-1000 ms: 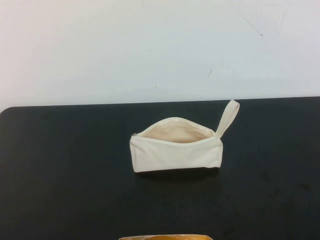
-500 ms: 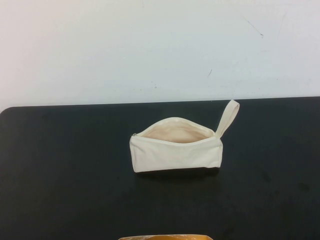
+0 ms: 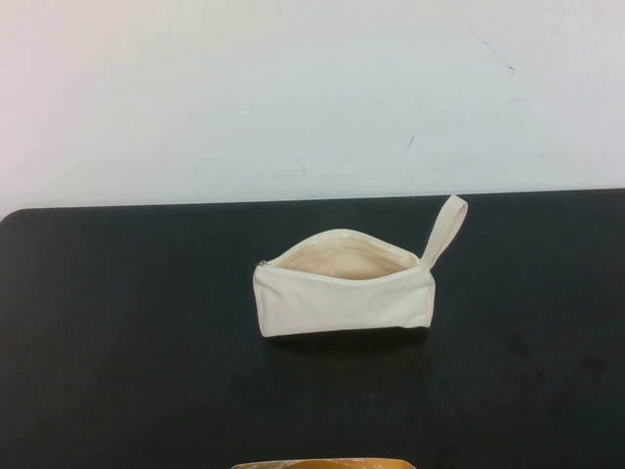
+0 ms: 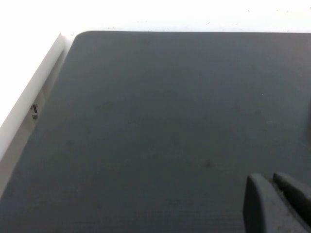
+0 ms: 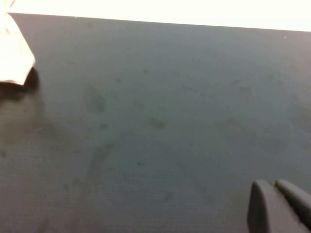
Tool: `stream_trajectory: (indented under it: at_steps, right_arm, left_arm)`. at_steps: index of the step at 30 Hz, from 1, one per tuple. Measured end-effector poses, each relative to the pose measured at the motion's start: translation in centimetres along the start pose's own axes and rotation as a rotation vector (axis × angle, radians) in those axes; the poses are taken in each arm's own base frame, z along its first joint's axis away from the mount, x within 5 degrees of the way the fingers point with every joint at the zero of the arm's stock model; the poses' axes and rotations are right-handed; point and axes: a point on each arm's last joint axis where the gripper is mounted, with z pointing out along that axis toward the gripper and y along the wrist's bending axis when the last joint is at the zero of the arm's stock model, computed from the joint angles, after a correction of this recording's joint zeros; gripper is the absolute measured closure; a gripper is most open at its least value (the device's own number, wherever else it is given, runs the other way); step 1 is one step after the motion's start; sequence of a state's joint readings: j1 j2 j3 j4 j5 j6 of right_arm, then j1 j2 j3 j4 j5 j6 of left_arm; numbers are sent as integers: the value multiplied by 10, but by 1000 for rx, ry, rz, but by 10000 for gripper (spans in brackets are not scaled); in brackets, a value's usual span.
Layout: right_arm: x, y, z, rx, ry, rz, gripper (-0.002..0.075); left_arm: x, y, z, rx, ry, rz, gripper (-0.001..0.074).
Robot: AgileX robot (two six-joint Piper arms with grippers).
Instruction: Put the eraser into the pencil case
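Observation:
The pencil case (image 3: pixel 342 283) is a cream-white zip pouch lying at the middle of the black table (image 3: pixel 127 332). Its zip is open, the pale beige lining shows, and its wrist loop (image 3: pixel 446 227) sticks up at the right end. One corner of the case shows in the right wrist view (image 5: pixel 12 53). The eraser is not in view. My left gripper (image 4: pixel 269 177) is shut and empty over bare table near the left edge. My right gripper (image 5: pixel 272 183) is shut and empty over bare table to the right of the case. Neither gripper shows in the high view.
A white wall (image 3: pixel 293 98) runs behind the table's far edge. A tan-yellow edge (image 3: pixel 322 463) pokes in at the bottom of the high view. The table's left edge and a white ledge (image 4: pixel 34 97) show in the left wrist view.

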State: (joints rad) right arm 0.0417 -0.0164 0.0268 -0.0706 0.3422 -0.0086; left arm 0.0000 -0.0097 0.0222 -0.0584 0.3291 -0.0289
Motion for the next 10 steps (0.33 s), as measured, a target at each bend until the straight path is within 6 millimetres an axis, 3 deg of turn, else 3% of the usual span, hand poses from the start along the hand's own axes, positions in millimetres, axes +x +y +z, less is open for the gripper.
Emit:
stream_trajectory:
  at_steps: [10]
  right_arm:
    - [0,0,0,0,0,0,727]
  left_arm:
    - [0,0,0,0,0,-2,736]
